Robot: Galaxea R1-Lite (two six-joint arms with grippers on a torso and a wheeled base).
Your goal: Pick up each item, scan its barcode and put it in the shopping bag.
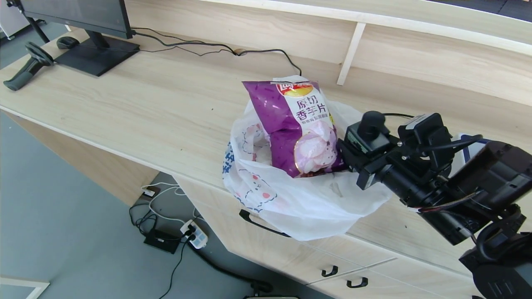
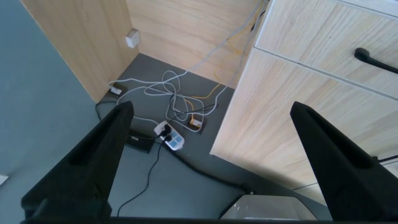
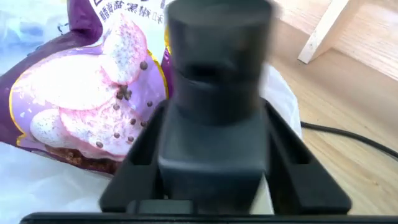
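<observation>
A purple chip bag (image 1: 297,126) stands upright inside the white plastic shopping bag (image 1: 291,199) at the desk's front edge, its upper half sticking out. My right gripper (image 1: 360,155) sits just right of the bag, close to the chip bag's lower corner. It is opening around a black boxy device with a round knob (image 1: 368,128). In the right wrist view that black device (image 3: 214,124) sits between the fingers (image 3: 134,177), with the chip bag (image 3: 87,106) right behind it. My left gripper (image 2: 211,112) hangs open over the floor beside the desk drawers, nothing between its fingers.
A handheld barcode scanner (image 1: 27,66), a monitor stand (image 1: 97,52) and a mouse (image 1: 67,41) are at the desk's far left. Cables run along the back of the desk (image 1: 145,104). A power strip (image 2: 169,135) and cords lie on the floor under it. Drawers (image 1: 332,265) are below the bag.
</observation>
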